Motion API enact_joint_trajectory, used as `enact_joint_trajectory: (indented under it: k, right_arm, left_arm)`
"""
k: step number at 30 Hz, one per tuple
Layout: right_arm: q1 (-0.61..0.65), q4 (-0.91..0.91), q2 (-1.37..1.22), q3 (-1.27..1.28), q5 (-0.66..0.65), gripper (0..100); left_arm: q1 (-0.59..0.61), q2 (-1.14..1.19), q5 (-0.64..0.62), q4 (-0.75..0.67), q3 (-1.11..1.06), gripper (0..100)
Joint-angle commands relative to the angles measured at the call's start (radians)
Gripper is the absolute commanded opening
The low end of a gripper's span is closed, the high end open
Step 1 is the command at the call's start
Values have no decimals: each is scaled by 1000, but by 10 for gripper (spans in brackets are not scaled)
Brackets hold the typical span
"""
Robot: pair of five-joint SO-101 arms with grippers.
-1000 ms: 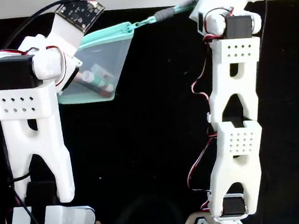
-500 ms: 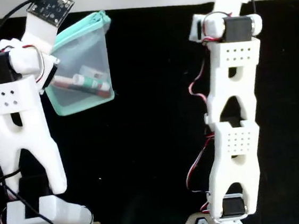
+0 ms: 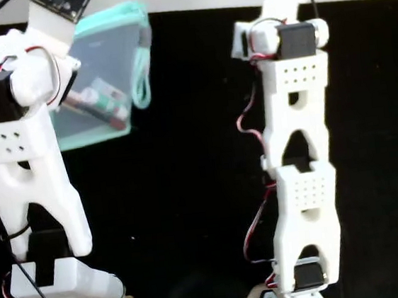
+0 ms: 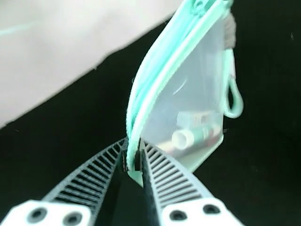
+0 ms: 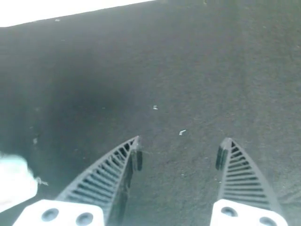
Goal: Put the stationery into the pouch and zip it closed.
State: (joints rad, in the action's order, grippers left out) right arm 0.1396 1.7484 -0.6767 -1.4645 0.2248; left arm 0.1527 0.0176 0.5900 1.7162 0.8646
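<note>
The left arm's ribbed gripper (image 4: 134, 157) is clamped thin on one end of the zip edge of the translucent mint-trimmed plastic pouch (image 4: 188, 94). It holds the pouch tilted above the black table cloth (image 5: 188, 70), near the far left of the table. The stationery, a few short pens or sticks (image 4: 193, 134), lies bunched in the pouch's lowest corner, and the mint wrist loop (image 4: 233, 101) dangles from the zip end. The zip looks drawn shut (its far end is cut off, so I can't be sure). The right arm's gripper (image 5: 178, 153) hovers wide and empty over bare cloth. What seems left is setting the pouch down. Lower it gently, flat side first, and release only once it rests, so the pinched edge doesn't slip.
</note>
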Motion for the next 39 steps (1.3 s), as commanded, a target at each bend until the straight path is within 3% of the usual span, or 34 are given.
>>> enact_joint_trajectory:
  k: [1, 9, 18, 26, 33, 39]
  right_arm:
    - [45, 18, 142, 91, -15, 251]
    - [102, 15, 449, 588, -78, 251]
    - [93, 12, 748, 974, -95, 251]
    - [-24, 12, 852, 1055, -135, 251]
    - [-54, 12, 857, 1055, -137, 251]
    - [-51, 10, 851, 1055, -135, 251]
  left_arm:
    - [2, -8, -8, -64, 67, 6]
    - [-12, 93, -9, -91, 51, 6]
    - [-268, 312, -120, -83, 50, 6]
    - [-440, 410, -149, 48, 42, 9]
    - [-444, 294, -149, 49, -151, 264]
    - [-449, 110, -144, 48, -326, 288]
